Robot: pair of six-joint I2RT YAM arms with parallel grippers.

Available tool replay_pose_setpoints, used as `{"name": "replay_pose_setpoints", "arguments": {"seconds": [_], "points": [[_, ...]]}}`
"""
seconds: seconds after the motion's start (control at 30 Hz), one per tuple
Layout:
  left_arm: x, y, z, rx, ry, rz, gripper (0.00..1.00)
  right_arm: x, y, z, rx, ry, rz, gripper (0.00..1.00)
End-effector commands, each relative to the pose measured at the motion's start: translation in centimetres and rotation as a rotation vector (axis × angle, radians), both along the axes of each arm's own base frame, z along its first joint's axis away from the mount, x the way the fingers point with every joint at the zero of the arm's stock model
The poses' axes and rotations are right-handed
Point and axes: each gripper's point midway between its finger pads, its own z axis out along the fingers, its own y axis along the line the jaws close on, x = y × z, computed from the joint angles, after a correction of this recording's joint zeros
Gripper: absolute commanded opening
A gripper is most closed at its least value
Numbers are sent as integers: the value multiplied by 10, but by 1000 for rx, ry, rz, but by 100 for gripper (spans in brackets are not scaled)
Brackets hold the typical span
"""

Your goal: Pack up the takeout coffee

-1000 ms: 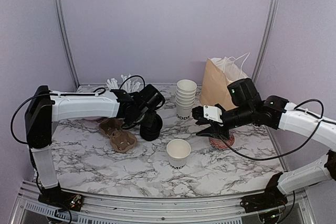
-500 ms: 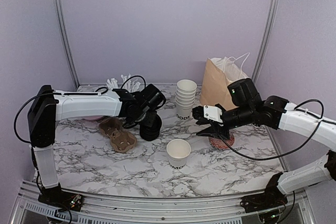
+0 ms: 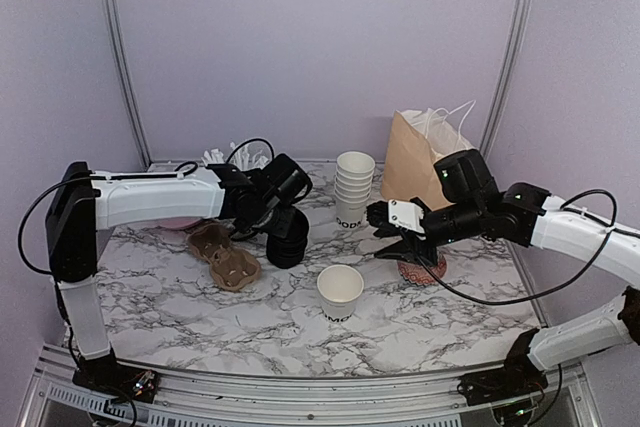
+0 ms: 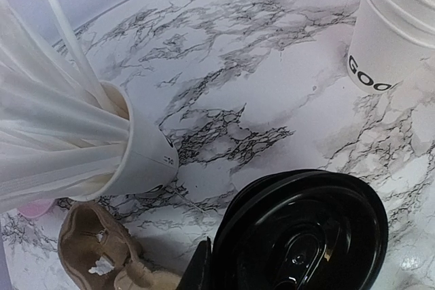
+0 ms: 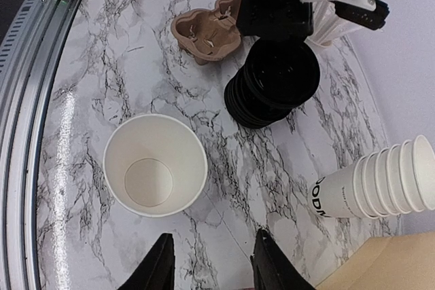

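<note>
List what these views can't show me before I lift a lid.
- Whether the left gripper holds the black lid stack: top view, its own wrist covers the fingertips; left wrist view, they're black against the black lid.
- Contents of the brown bag: top view shows only its outside.
- Red-patterned disc: top view, right gripper overlaps it.

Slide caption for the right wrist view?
Open right end effector; lidless white cup and black lid stack ahead.

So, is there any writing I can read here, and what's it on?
"GOO": black letters, cut off, on the bottom cup of the stack of white cups.
"ODM": same stack, seen from the right wrist.
On the lone white cup: black print, too blurred to read.
</note>
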Motion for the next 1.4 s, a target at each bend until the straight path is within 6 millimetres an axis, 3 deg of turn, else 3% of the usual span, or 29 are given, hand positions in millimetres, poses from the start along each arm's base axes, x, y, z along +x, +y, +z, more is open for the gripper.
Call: {"name": "replay_pose_setpoints", "arguments": {"seconds": [0.0, 0.17, 0.3, 0.4, 0.47, 0.6, 0.73, 0.87, 1.0, 1.13, 1.37], "points": [[-10, 3, 63, -103, -68, -28, 7, 10, 0, 33, 72, -10, -30, 38], [-33, -20, 105, -341, -81, -181, 8, 32, -3, 77, 218, 65, -98, 42], [-56, -43, 138, -596, -159, -358, 8, 55, -9, 126, 400, 169, -170, 70], [-76, -52, 162, -765, -252, -497, 10, 63, -11, 148, 530, 322, -164, 85], [-92, -55, 172, -838, -288, -585, 12, 56, -3, 150, 579, 464, -110, 90], [-104, -60, 177, -879, -318, -651, 12, 39, 11, 139, 626, 752, 13, 95], [-101, -59, 174, -878, -324, -626, 10, 46, 12, 123, 596, 721, -15, 94], [-106, -56, 172, -889, -311, -630, 10, 39, 7, 115, 587, 672, -15, 93], [-112, -62, 178, -902, -324, -693, 11, 19, 9, 123, 634, 744, 87, 94], [-115, -75, 185, -942, -350, -758, 11, 0, 22, 131, 626, 842, 172, 99], [-119, -94, 190, -1014, -341, -822, 11, -2, 41, 132, 602, 929, 201, 99]]}}
